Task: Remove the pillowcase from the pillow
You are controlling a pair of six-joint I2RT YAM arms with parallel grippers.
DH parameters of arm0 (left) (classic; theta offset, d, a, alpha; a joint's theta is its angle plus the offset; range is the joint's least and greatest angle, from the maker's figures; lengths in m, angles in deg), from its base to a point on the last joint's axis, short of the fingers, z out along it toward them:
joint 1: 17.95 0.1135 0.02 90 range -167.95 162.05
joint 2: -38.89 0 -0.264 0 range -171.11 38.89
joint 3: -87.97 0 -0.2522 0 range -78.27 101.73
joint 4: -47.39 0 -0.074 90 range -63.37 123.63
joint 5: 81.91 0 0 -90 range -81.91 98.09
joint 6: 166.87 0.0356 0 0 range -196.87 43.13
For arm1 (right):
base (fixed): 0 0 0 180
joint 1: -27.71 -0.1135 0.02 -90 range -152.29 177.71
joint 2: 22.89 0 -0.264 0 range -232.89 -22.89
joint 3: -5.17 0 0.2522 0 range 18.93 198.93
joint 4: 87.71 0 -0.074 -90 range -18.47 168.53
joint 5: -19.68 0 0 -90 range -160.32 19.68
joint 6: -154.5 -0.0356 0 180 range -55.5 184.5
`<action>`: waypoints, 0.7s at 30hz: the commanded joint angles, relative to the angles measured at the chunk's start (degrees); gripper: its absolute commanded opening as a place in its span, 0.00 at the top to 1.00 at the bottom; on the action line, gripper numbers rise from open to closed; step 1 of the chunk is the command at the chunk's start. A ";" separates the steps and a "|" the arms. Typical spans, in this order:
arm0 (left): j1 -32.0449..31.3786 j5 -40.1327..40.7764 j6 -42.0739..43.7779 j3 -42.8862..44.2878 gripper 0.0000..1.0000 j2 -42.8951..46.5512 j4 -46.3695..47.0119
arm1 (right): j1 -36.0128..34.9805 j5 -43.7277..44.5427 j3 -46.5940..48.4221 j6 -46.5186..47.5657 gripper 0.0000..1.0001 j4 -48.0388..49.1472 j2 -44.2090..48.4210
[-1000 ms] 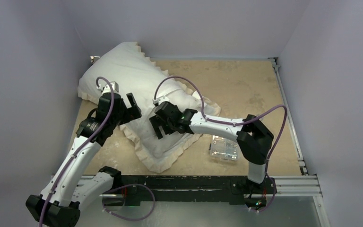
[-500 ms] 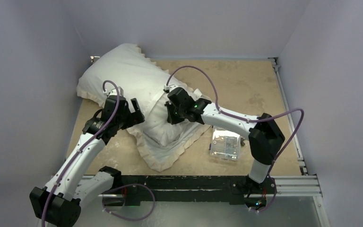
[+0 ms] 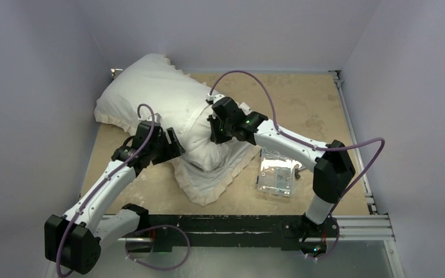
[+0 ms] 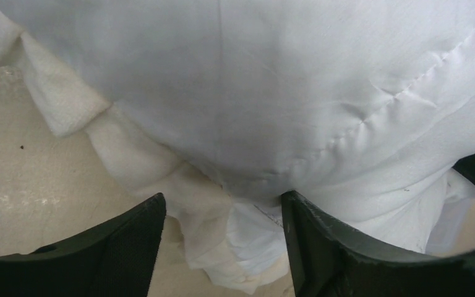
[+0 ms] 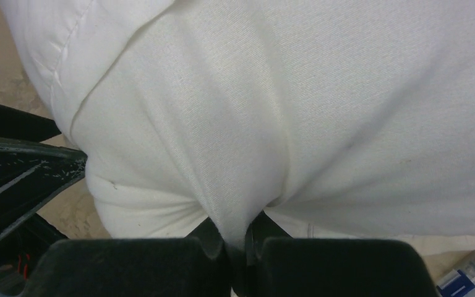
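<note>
**Sam:** Where is the pillow?

**Mia:** The pillow [image 3: 208, 152] lies on the left side of the surface [image 3: 301, 104], toward the back. Most of it is inside the pillowcase [image 3: 205, 186]. Its plump white end pokes out on the near side, from under a stitched hem.

**Sam:** And the pillowcase?

**Mia:** It is wrapped round the far part of the pillow, with its white back facing up. Its cream frill lies flat on the surface under the end that pokes out.

**Sam:** What is the right end effector doing?

**Mia:** The right end effector [image 3: 218, 134] is on top of that plump end. In its own camera, its two black fingers are squeezed together, with a fold of the white cloth pinched between them. The cloth is pulled into creases that run to the pinch.

**Sam:** And the left one?

**Mia:** The left end effector [image 3: 175, 146] is at the left side of the same end. Its fingers are partly open and hold nothing. In its own camera, the white bulge sits just past the fingertips, and some loose cloth lies in the gap between them. I cannot tell if the fingers touch it.

**Sam:** Is there anything else?

**Mia:** A clear plastic box [image 3: 276, 174] sits just to the right of the frill, under the right arm.
</note>
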 commanded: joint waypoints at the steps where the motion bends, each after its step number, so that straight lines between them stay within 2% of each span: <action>1: -0.07 -5.10 -1.53 -2.15 0.39 -1.19 3.66 | 1.51 0.85 5.74 1.15 1.00 1.85 3.74; 3: -0.07 -6.17 -1.56 -2.32 0.44 -1.10 3.56 | 2.08 0.53 6.55 1.37 1.00 1.68 3.80; 5: -0.07 -6.36 -1.14 -2.13 0.45 0.14 3.07 | 2.54 0.51 7.50 1.68 1.00 1.16 3.64; 11: -0.07 -5.90 -0.88 -2.69 0.34 3.19 3.63 | 2.87 -0.53 8.86 1.89 1.00 0.56 3.88; 17: -0.15 -9.91 -6.51 -5.76 0.33 -0.20 14.38 | 2.87 -3.35 8.53 0.88 1.00 0.95 3.71; 19: -0.15 -9.04 -8.33 -7.04 0.34 -1.48 17.72 | 2.87 -5.19 7.70 0.18 1.00 1.27 3.98; 21: -0.16 -5.92 -8.98 -7.51 0.42 -3.19 17.80 | 2.87 -6.53 7.19 -0.54 1.00 1.62 4.64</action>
